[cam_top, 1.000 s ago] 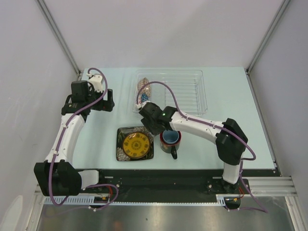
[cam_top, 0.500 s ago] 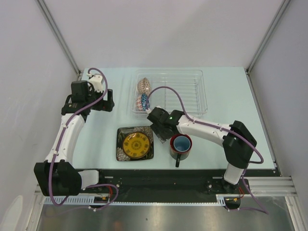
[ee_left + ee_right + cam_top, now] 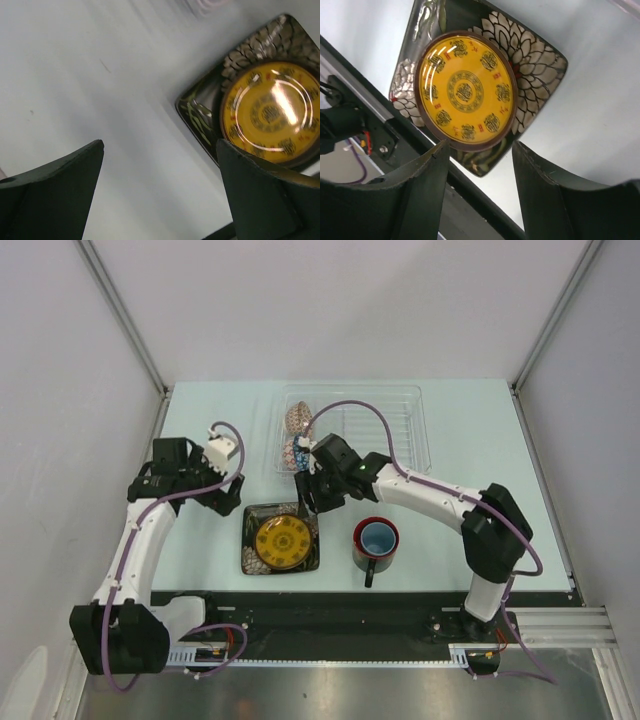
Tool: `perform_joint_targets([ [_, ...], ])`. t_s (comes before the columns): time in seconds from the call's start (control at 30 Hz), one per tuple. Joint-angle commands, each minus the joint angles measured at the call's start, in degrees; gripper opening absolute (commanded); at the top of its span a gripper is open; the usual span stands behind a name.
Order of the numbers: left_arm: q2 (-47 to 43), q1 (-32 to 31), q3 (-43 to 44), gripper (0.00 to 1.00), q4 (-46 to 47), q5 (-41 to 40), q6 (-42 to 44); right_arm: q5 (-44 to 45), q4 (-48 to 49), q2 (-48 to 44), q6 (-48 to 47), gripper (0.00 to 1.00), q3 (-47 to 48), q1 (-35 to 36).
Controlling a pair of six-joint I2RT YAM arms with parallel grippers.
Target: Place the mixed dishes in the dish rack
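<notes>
The square dark plate with a yellow centre (image 3: 281, 539) lies flat near the table's front edge; it also shows in the left wrist view (image 3: 270, 115) and the right wrist view (image 3: 465, 90). The red mug with a light-blue inside (image 3: 376, 540) stands upright to its right, handle toward the front. The clear dish rack (image 3: 390, 425) sits at the back, with the blue-patterned bowl (image 3: 293, 452) on edge at its left end. My right gripper (image 3: 310, 495) (image 3: 481, 147) is open and empty above the plate's far right corner. My left gripper (image 3: 232, 502) (image 3: 160, 145) is open and empty, just left of the plate.
A second brownish patterned round dish (image 3: 298, 418) stands beside the bowl in the rack. The black front rail (image 3: 330, 605) runs just below the plate and mug. White walls close in the table on three sides.
The mug moved right and now stands alone. My right gripper left it and moved left over the plate's far corner. My left gripper swung down toward the plate.
</notes>
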Motion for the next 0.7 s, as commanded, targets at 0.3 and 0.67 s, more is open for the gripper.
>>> perform_joint_targets([
  [0.3,-8.0,-14.2,-10.7,1.00,-2.0,6.2,3.4,-9.6,12.9,8.9,5.4,0.56,-3.4,-2.1],
  [0.67,-10.8,-18.0,-17.7,1.00,2.8,-0.7,8.4,-8.7,15.1,10.0,4.6,0.54,-5.6,-1.8],
])
